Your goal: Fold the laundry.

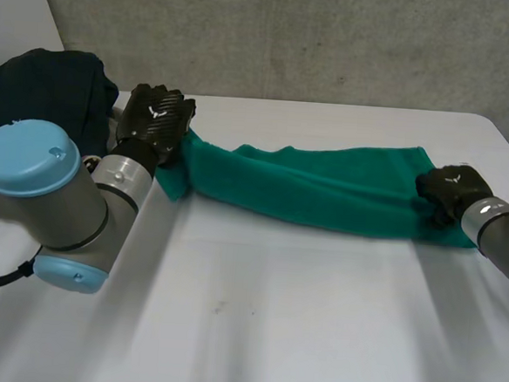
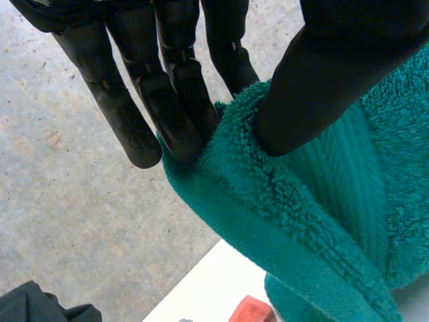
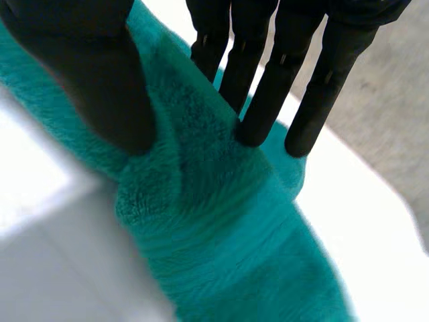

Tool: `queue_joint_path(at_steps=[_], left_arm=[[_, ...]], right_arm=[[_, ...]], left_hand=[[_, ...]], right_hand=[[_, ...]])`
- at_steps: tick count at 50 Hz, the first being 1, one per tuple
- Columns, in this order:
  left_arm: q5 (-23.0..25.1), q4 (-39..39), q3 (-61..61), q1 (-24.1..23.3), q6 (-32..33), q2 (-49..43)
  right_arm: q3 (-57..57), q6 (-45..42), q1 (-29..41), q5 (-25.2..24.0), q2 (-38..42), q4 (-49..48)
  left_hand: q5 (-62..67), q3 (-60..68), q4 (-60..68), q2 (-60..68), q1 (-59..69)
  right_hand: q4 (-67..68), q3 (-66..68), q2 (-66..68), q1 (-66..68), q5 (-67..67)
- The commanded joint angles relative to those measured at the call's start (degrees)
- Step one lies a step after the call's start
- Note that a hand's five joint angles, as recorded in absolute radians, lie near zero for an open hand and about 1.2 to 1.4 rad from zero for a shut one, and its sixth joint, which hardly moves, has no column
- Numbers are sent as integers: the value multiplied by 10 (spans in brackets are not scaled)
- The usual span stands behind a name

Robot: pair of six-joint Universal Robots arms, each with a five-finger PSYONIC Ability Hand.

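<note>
My left hand (image 1: pixel 155 118) pinches one end of the green towel (image 1: pixel 324 191) between thumb and fingers (image 2: pixel 171 107). My right hand (image 1: pixel 451 189) pinches the other end. The towel stretches straight over the table (image 1: pixel 272 315), maybe folded once already, so I can fold it neatly.

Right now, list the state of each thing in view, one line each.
Teal terry-cloth towel: folded into a long band, stretched between both hands.
Left hand: shut, thumb and fingers pinching one end of the towel.
Right hand: shut, pinching the other end.
Dark crumpled cloth: heaped, unfolded, beside the left hand.
</note>
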Motion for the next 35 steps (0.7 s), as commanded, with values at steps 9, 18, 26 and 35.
queue_joint_path(at_steps=[9,18,26,35], left_arm=[[0,-2,-31,15,0,47],[2,-7,-47,17,0,66],[21,-11,-69,18,0,95],[21,-71,-101,18,1,210]], right_arm=[[-59,36,-77,-20,33,84],[-60,29,-94,-29,27,107],[-51,-32,-111,-57,-7,169],[-8,-99,-148,-60,-157,297]], left_hand=[[135,116,111,114,138],[135,116,111,114,138],[135,116,111,114,138],[135,116,111,114,138]], right_hand=[[-66,-61,-54,-57,-62],[300,305,312,309,304],[300,305,312,309,304],[300,305,312,309,304]])
